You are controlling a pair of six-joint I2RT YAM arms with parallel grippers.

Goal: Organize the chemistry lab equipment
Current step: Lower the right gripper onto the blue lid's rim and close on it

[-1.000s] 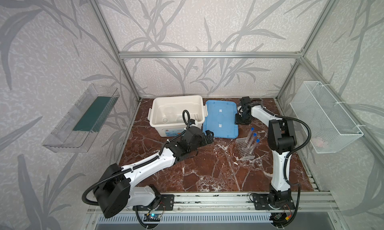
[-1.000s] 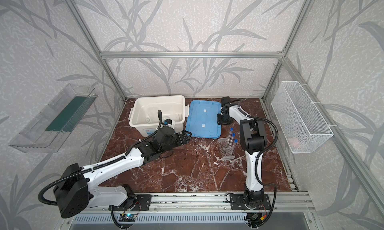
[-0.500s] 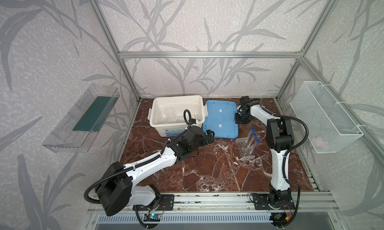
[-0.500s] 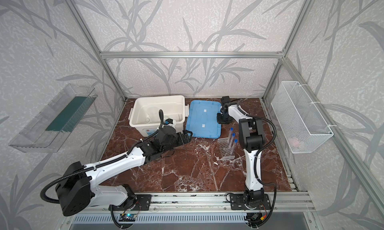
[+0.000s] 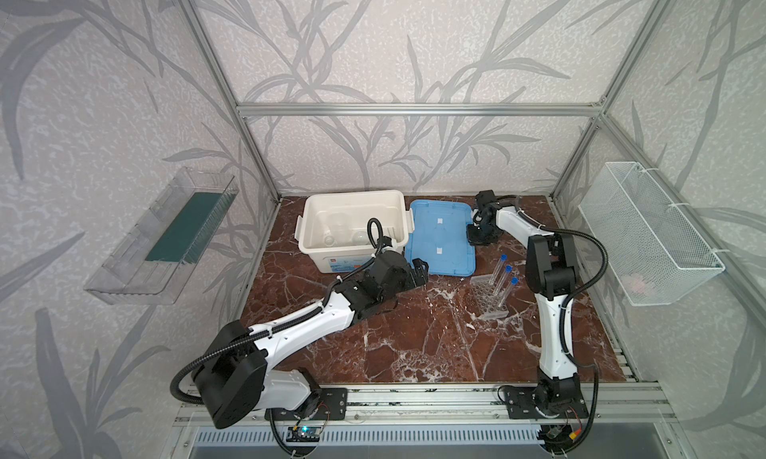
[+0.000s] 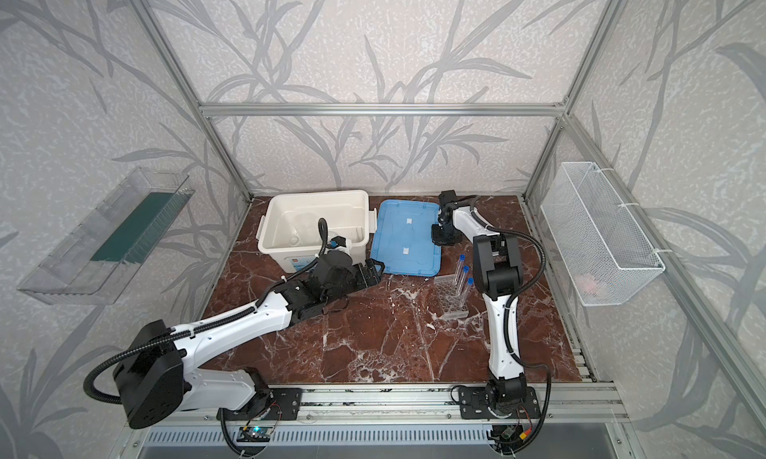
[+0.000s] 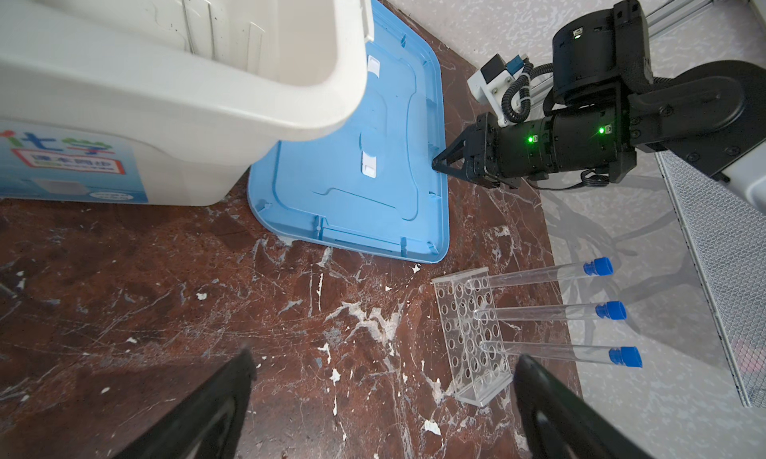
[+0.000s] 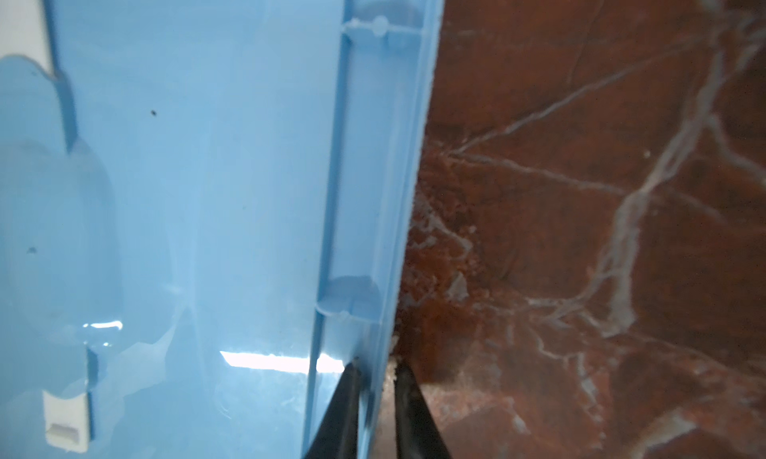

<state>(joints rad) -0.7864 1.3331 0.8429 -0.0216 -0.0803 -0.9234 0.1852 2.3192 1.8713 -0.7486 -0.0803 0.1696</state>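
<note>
Three blue-capped clear tubes (image 5: 503, 270) (image 7: 539, 312) stand tilted in the clear holed rack (image 5: 487, 299) (image 6: 452, 301) (image 7: 468, 336) on the marble floor. Clear glassware (image 5: 340, 229) lies inside the white bin (image 5: 352, 196) (image 6: 315, 196), and thin rods (image 7: 188, 26) lean on its inner wall. My right gripper (image 5: 476, 240) (image 6: 440, 240) (image 7: 435, 165) (image 8: 375, 365) is shut on the right-hand rim of the blue lid (image 5: 441, 237) (image 6: 406, 237) (image 7: 360, 158) (image 8: 207, 187), which lies flat beside the bin. My left gripper (image 5: 418, 270) (image 6: 373, 270) (image 7: 381, 365) hangs open over bare floor, left of the rack.
A white wire basket (image 5: 646, 233) hangs on the right wall with something pink in it. A clear shelf tray (image 5: 166, 237) with a green insert is on the left wall. The bin's front carries a blue label (image 7: 62, 158).
The right gripper's jaws have closed onto the lid's rim, and that arm's elbow has shifted slightly left. The left arm has hardly moved and stays open.
</note>
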